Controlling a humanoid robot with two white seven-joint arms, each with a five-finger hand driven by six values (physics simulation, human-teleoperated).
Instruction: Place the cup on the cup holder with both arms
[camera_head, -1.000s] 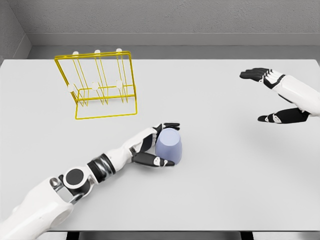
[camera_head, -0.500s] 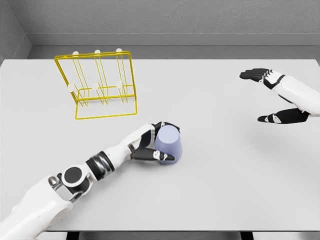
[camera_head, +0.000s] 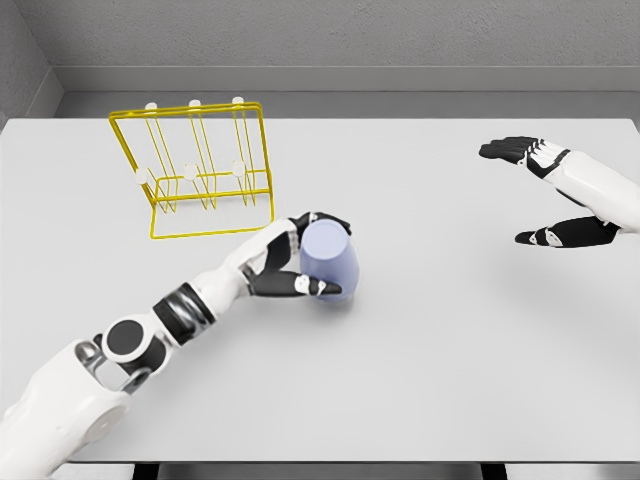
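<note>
— Inspector A: Cup (camera_head: 327, 262), centre of view: plain pale lavender-blue, no pattern. Cup holder (camera_head: 195, 170) at ten o'clock: bright yellow wire, pegs tipped white.

— Inspector B: Noted. Table (camera_head: 420, 350): uniform light grey. Wall at twelve o'clock: mottled darker grey.

— Inspector A: Left hand (camera_head: 290, 265), at the cup's nine o'clock: white shell, black fingers, dark wrist band. Right hand (camera_head: 560, 195) at three o'clock: same white and black.

there is one cup (camera_head: 328, 261), and it is light purple. there is one yellow wire rack (camera_head: 195, 170) with six white-tipped pegs. there is one table (camera_head: 430, 340). there are two hands, a left hand (camera_head: 290, 262) and a right hand (camera_head: 545, 190).
</note>
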